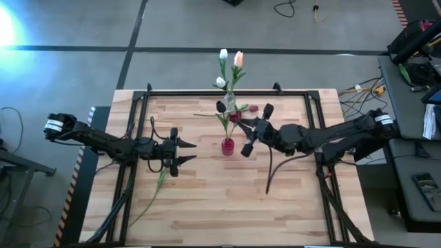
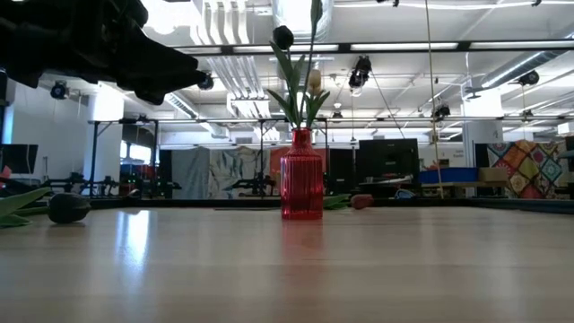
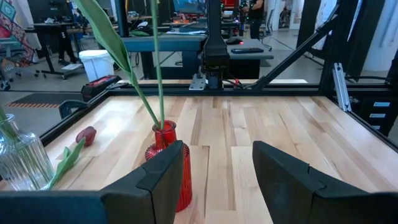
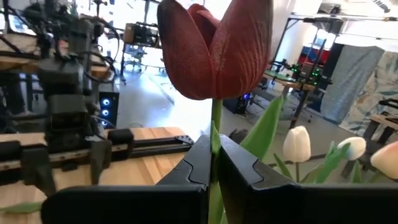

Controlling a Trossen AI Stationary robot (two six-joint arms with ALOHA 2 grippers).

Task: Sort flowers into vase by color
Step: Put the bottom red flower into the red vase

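Observation:
A red vase stands mid-table with a dark-headed tulip in it; it also shows in the low view and the left wrist view. A clear vase behind it holds white and peach tulips. My right gripper hovers just right of the red vase, shut on a maroon tulip. My left gripper is open and empty, level, left of the red vase. Another tulip lies on the table under my left arm. My right gripper pinches the maroon tulip's green stem between its two fingers, just below the head. The head stands out past the fingertips, clear of the table. The stem shows again below the fingers.
A loose maroon tulip lies on the table beside the clear vase; it also shows in the left wrist view. A dark tulip head lies at the left in the low view. A black frame rail runs along the far edge.

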